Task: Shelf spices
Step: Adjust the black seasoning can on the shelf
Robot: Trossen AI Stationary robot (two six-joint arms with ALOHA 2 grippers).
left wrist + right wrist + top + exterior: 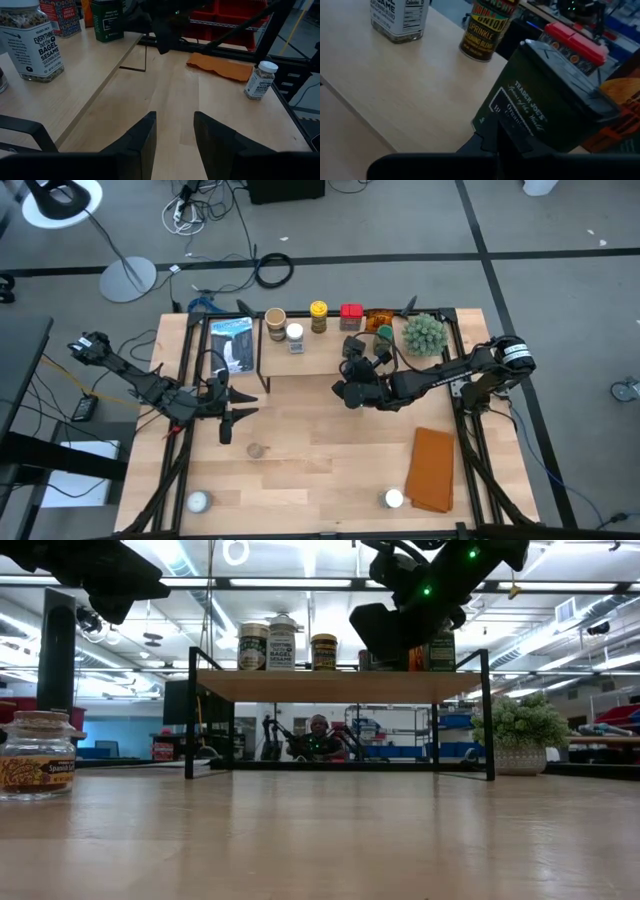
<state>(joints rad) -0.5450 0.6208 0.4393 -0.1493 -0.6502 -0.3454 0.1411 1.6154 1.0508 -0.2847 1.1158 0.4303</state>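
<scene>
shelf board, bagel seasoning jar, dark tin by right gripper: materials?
Shelf: pale wood with visible grain, matte, on thin black legs, likely metal.
Bagel seasoning jar: clear wall showing the seeds inside, glass or plastic, with a paper label.
Dark tin: dark green printed body, slight sheen, probably metal; the right gripper is shut in front of it.

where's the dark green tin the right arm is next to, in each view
high view: just behind the right gripper at the shelf front edge.
low view: dark green tin above the shelf's right end.
left wrist view: tin upright, far off.
right wrist view: tin standing just beyond the shut jaws.
Shared landmark: bagel sesame jar.
</scene>
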